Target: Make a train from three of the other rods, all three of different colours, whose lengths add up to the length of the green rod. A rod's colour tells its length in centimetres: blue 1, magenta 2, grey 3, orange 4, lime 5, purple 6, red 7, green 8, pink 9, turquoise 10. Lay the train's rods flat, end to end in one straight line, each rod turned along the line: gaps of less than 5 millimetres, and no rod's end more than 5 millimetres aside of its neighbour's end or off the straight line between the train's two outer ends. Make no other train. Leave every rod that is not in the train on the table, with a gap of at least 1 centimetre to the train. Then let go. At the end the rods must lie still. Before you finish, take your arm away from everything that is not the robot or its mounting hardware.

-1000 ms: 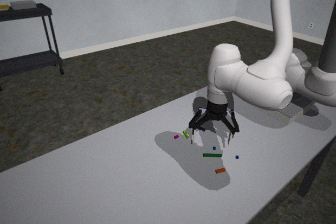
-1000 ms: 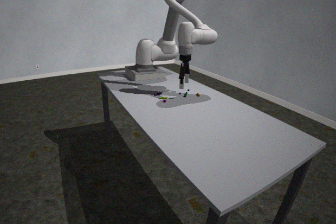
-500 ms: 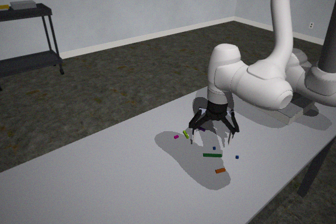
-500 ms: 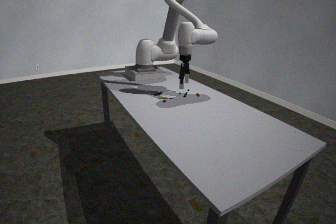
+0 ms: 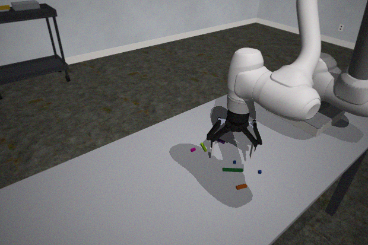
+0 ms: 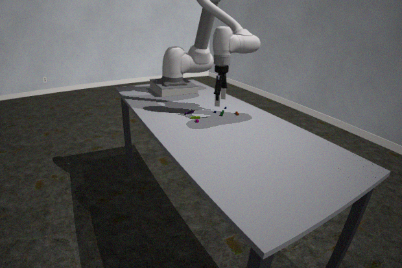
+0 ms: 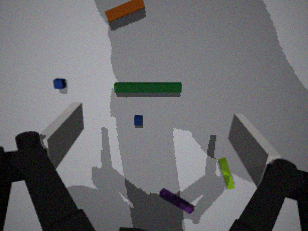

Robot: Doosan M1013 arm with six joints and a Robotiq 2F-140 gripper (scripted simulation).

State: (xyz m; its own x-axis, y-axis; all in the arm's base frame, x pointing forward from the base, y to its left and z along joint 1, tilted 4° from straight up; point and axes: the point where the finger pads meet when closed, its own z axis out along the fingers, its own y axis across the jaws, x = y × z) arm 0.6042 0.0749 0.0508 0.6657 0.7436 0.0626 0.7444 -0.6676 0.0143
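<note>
My gripper [image 5: 229,156] [image 6: 220,100] [image 7: 157,121] is open and empty, above the table among the rods. The green rod [image 5: 232,169] [image 6: 222,113] [image 7: 148,88] lies flat. One blue rod [image 5: 234,162] [image 6: 214,111] [image 7: 138,120] lies close beside it; another blue rod [image 5: 259,171] [image 6: 225,108] [image 7: 60,84] lies farther off. The orange rod [image 5: 241,187] [image 6: 236,113] [image 7: 125,10] lies slanted at the wrist view's top. The purple rod [image 5: 221,140] [image 6: 189,112] [image 7: 177,200] and lime rod [image 5: 203,147] [image 6: 194,117] [image 7: 226,173] lie apart. The magenta rod [image 5: 193,149] [image 6: 197,121] is outside the wrist view.
The rods lie on a long pale table [image 5: 119,188] [image 6: 276,167], with the arm's shadow across most of them. The arm's base block [image 6: 174,90] stands at the table's far end in the exterior view. A dark shelf cart [image 5: 29,69] stands away from the table.
</note>
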